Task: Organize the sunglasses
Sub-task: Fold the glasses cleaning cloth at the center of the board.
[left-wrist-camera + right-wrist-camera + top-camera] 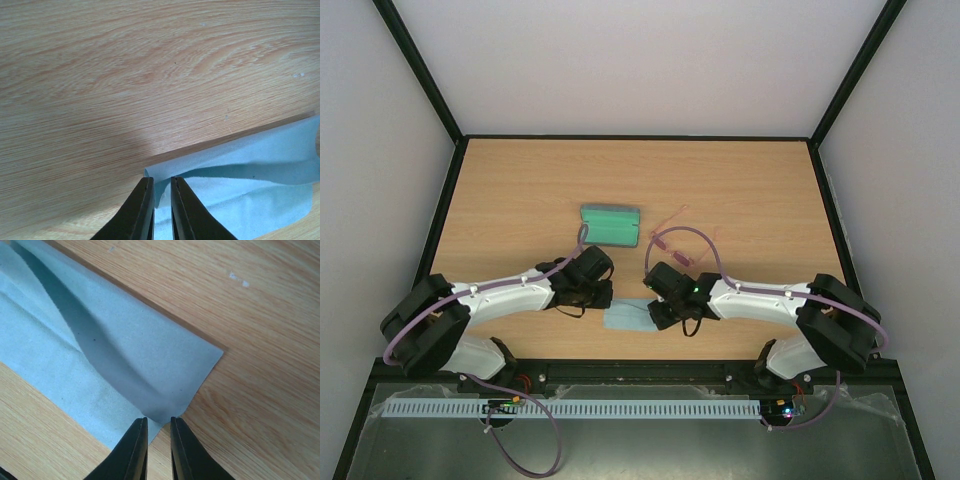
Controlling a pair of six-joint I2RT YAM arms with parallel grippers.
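Left end effector (161,179) pinches the cloth (250,195) (folded); right end effector (159,419) seemingly grips its other corner.

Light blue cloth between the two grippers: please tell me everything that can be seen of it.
The light blue rectangular cloth is thin, matte, soft-looking fabric, plain and without print. It lies on the wooden table near its front edge, between both arms. It is not flat: long creases and a raised fold run across it. The left gripper pinches the edge at one end, and the right gripper pinches the opposite corner. Nothing else appears to touch it.
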